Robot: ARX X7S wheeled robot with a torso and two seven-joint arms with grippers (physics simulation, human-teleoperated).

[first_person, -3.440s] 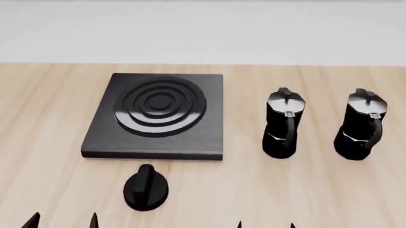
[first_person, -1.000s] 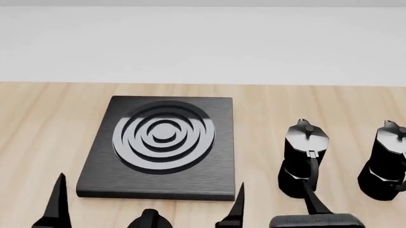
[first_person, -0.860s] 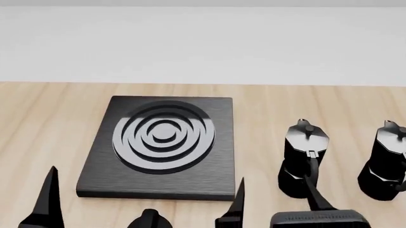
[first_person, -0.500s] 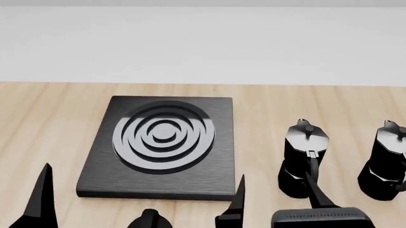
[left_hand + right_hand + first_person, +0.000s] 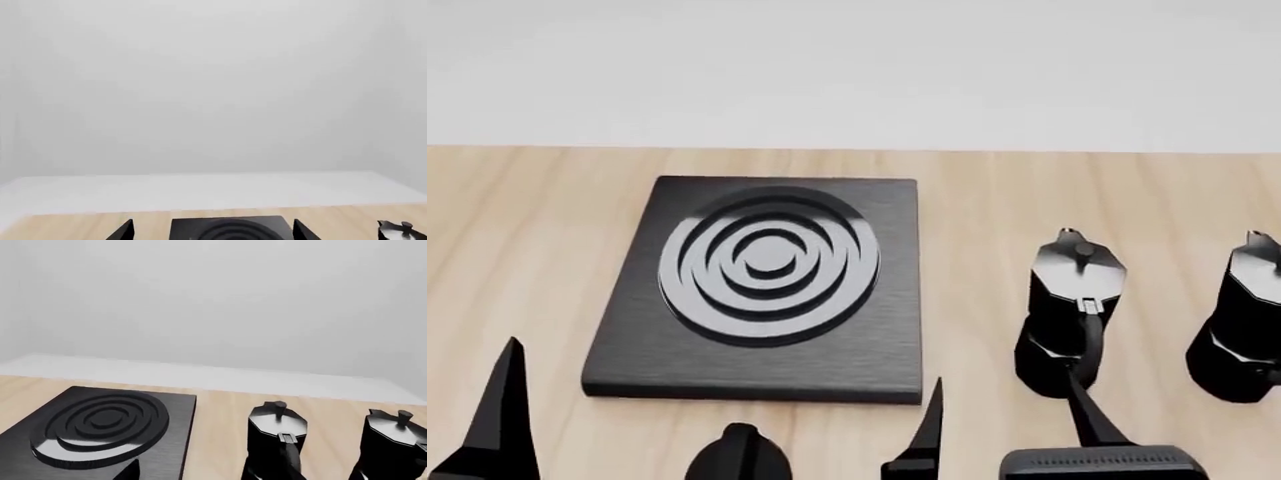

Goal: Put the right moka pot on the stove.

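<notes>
The right moka pot (image 5: pixel 1248 320) stands upright on the wooden table at the head view's right edge, partly cut off; it also shows in the right wrist view (image 5: pixel 395 445). The stove (image 5: pixel 761 285) lies left of centre and shows in both wrist views (image 5: pixel 100 425) (image 5: pixel 230 230). My right gripper (image 5: pixel 1004 425) is open and empty, with one finger by the stove's front right corner and the other in front of the left pot. My left gripper (image 5: pixel 212 232) is open and empty, low in front of the stove; only one finger (image 5: pixel 507 420) shows in the head view.
The identical left moka pot (image 5: pixel 1074 315) stands between the stove and the right pot, handle toward me; it also shows in the right wrist view (image 5: pixel 277 440). A black oval knob (image 5: pixel 737 462) sits in front of the stove. The table's far edge meets a pale wall.
The head view has shifted, so the stove and pots sit higher in the frame. My left finger has drifted left. The right gripper has hardly moved.
</notes>
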